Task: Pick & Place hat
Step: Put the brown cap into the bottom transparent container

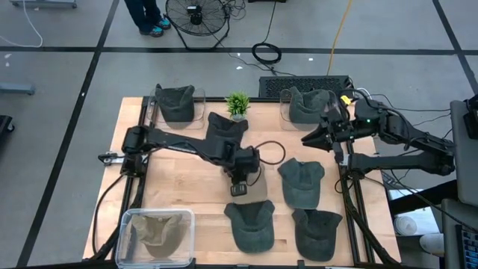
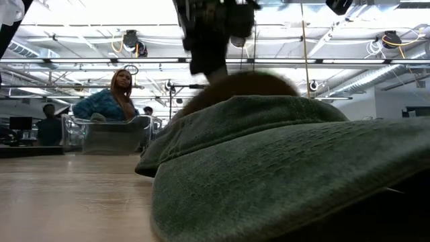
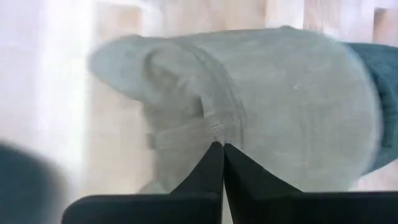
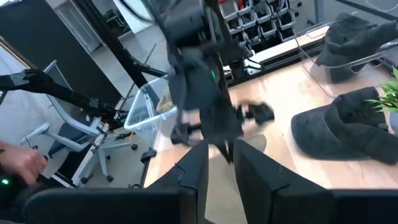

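The wooden tabletop [image 1: 179, 179] carries several grey-green caps. Nearest the front edge, a clear bin [image 1: 157, 235] sits well off to the left pincer's side. At the middle, the left pincer [image 1: 240, 187] points down, its fingers pressed together on the cap [image 3: 273, 106] just below it. Farther back, the right pincer [image 1: 310, 138] hangs above the tabletop, narrowly parted and empty.

Bare wood is left on the table's [image 1: 175, 175] left half, between the left arm and the clear bin [image 1: 157, 233] at the near corner; the right half is crowded by hats [image 1: 302, 181]; the far edge is blocked by two clear stands [image 1: 196, 101] and a small plant [image 1: 237, 104].
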### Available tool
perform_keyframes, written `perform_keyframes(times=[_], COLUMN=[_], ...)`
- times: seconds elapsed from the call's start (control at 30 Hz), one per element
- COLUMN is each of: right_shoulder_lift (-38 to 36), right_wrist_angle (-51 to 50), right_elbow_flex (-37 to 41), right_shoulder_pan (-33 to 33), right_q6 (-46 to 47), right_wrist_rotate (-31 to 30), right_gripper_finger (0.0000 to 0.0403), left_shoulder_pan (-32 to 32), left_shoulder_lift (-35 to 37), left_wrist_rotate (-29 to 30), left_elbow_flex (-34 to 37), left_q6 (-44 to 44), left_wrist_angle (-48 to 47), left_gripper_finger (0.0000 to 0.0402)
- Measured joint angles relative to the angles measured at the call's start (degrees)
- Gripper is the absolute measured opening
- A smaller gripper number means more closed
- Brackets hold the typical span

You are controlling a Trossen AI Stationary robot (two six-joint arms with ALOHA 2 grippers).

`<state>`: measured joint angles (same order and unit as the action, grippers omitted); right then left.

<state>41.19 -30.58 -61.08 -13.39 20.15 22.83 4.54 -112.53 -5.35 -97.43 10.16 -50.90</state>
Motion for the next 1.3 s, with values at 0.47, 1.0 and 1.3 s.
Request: perform_keyframes(times=[0.47, 1.0, 1.3], right_shoulder_lift=[-0.81, -0.66, -0.17], right_wrist_angle=[-3.59, 8.36, 32.67], right_elbow_flex=[0.0, 9.8, 20.17], right_shoulder_pan=[0.0, 1.07, 10.8], right_q6=[2.46, 27.47, 35.03], right_wrist_rotate=[-0.33, -0.27, -3.09], right_gripper_finger=[0.0063, 0.0063, 0.0063], left_shoulder_pan=[8.45, 30.47, 43.23], left_shoulder_lift=[14.82, 24.31, 24.18], left_wrist_rotate=[15.09, 26.48, 27.3], left_elbow_flex=[-5.66, -5.64, -5.65], left_q6=[-0.19, 23.69, 37.6], left_wrist_angle=[-21.8, -33.67, -37.41], left_gripper_finger=[0.0004, 0.0003, 0.0003])
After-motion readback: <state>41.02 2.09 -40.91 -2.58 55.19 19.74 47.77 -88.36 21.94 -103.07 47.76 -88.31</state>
